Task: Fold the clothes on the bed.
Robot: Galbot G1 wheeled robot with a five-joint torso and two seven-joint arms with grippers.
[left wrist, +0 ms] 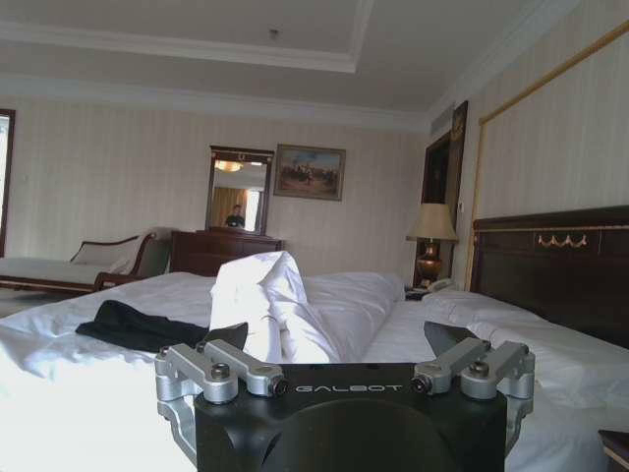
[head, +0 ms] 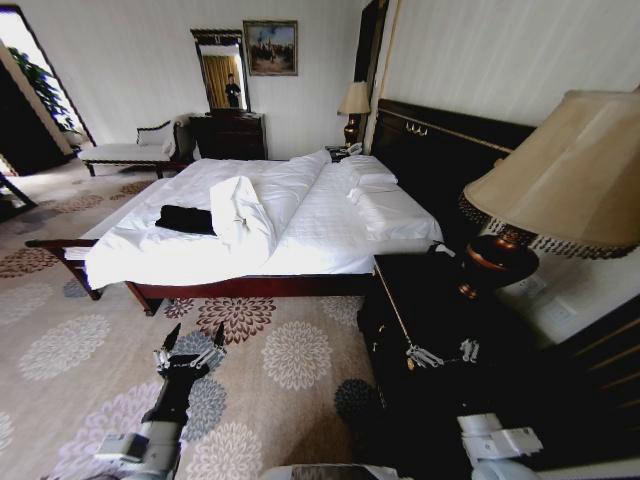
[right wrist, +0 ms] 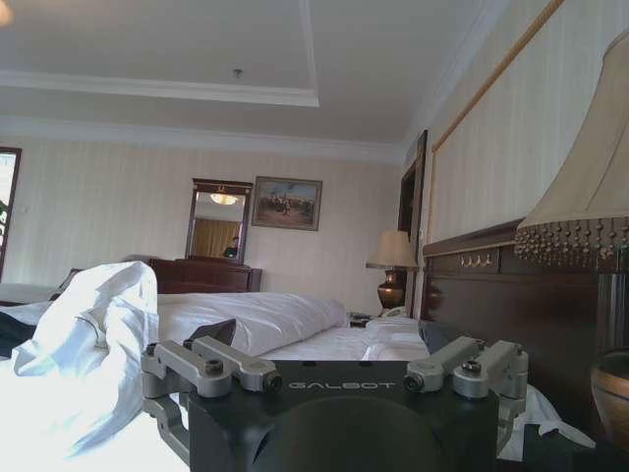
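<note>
1. The bed (head: pixel 330 225) stands across a floral carpet (head: pixel 270 370) in the head view, with white sheets, a dark frame and a tall dark headboard (head: pixel 440 150) on the right.
2. A white duvet (head: pixel 240 215) lies bunched in a ridge across the mattress, toward the foot end.
3. A bedside lamp (head: pixel 560 185) with a fringed shade stands close on the right, on a dark nightstand (head: pixel 440 330).
4. The clothes (head: pixel 186 220), a black garment, lie flat on the sheet near the foot of the bed, just beside the duvet ridge on its left.
5. The left end effector (head: pixel 190 340) hangs over the carpet, well short of the bed, fingers spread and empty.
6. The right end effector (right wrist: pixel 329 344) faces the bed beside the nightstand, likewise released, holding nothing.
</note>
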